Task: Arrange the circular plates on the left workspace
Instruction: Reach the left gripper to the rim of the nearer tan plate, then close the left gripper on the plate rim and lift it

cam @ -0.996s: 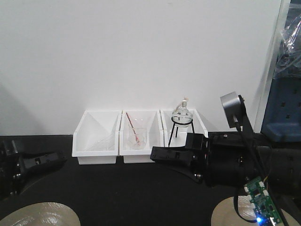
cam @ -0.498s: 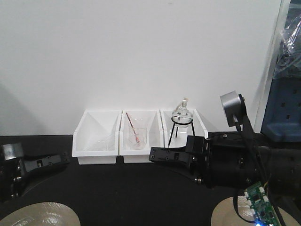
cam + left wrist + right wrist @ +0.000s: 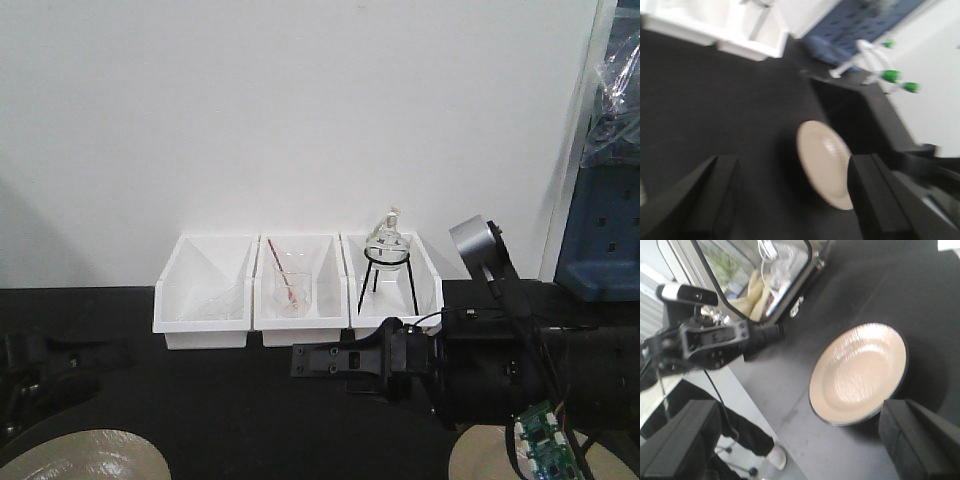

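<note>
As the scene is viewed from the front, three white rectangular plastic bins (image 3: 297, 290) are seen in a row against the wall at mid-frame. One clear glass beaker (image 3: 291, 288) with a red rod is held in the middle bin, and one round glass flask (image 3: 386, 243) on a black wire tripod in the right bin. On the matte black benchtop (image 3: 230, 400) two circular plates are cut off by the lower edge: one circular plate (image 3: 85, 458) at the lower left, a second circular plate (image 3: 478, 460) at the lower right, partly covered by the dark right arm (image 3: 500, 370).

From the left wrist, in a blurred picture, the left gripper (image 3: 792, 170) is shown with its two dark fingers set wide apart and nothing between them. One glossy tan plate (image 3: 825, 165) lies flat on the bench, right of centre.

From the right wrist, the right gripper (image 3: 800, 412) is likewise spread, holding nothing. One shallow round plate (image 3: 860, 372), tan-faced and thinly black-rimmed, rests on the benchtop at centre right.
</note>
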{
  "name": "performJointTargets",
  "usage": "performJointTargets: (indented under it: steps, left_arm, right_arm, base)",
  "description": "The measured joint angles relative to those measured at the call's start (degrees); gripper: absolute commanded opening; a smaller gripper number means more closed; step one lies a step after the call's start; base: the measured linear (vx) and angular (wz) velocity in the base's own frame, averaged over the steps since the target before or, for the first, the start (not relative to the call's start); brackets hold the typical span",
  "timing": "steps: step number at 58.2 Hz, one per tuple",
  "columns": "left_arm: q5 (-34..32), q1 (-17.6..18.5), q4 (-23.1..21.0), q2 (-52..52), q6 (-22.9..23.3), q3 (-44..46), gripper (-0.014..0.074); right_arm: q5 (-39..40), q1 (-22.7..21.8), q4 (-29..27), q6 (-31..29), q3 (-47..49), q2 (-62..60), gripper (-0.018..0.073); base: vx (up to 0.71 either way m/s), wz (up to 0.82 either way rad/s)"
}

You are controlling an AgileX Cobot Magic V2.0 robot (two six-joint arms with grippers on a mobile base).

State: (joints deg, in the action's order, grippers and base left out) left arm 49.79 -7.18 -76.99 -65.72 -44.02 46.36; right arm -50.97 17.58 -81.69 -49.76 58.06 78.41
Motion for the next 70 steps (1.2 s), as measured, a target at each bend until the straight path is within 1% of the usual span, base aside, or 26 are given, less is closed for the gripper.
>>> performJointTargets:
  steps: [2,5,11,15,18,25,38,46,53,63,70]
  left_arm:
    - [0.6,-1.7,3.2,0.0,1.5,0.0,0.0574]
    - [2.7,-5.7,9.3,0.0,3.6,0.0,0.057]
    - [5.5,-12.5,19.2,-0.4,6.0,0.0,0.0556]
    - [5.6,-15.7,23.5,-1.2,7.8,0.0,0.0552]
    - [5.4,-17.6,25.3,-2.1,8.6,0.0,0.0551]
    - [4.6,-20.5,26.1,-4.6,9.2,0.0,0.0551]
    - [1.8,-24.2,26.1,-10.0,8.9,0.1,0.0551]
    - [1.0,-25.8,26.1,-15.6,5.7,0.2,0.0551]
    - [0.8,-26.1,25.5,-21.2,2.8,0.2,0.0551]
    - [0.6,-26.1,21.4,-29.4,-2.4,0.5,0.0533]
    - [1.1,-26.1,17.5,-33.7,-5.9,0.6,0.0475]
  right_arm:
    - [-0.1,0.0,0.9,0.5,0.0,0.0,0.0687]
    - [-0.1,0.0,2.3,1.1,0.0,0.0,0.0678]
    - [-0.4,0.0,4.7,1.5,0.0,0.0,0.0669]
    - [-0.5,0.0,5.9,1.6,0.0,0.0,0.0666]
    - [-0.5,0.0,6.5,1.6,0.0,0.0,0.0665]
    - [-0.6,0.0,8.1,1.6,0.0,0.0,0.0659]
    - [-1.0,0.0,9.4,1.6,0.0,0.0,0.0645]
    - [-1.3,0.0,9.5,1.6,0.0,0.0,0.0636]
    - [-1.6,0.0,9.8,1.6,0.0,0.0,0.063]
    - [-1.9,0.0,10.5,1.6,0.0,0.0,0.0623]
    - [-1.9,0.0,10.6,1.6,0.0,0.0,0.0609]
  base:
    - [0.0,0.0]
    - [0.0,0.0]
    - [0.0,0.0]
    - [0.0,0.0]
    - [0.0,0.0]
    - [0.0,0.0]
    - [0.0,0.0]
    - [0.0,0.0]
    - [0.0,0.0]
    - [0.0,0.0]
    - [0.0,0.0]
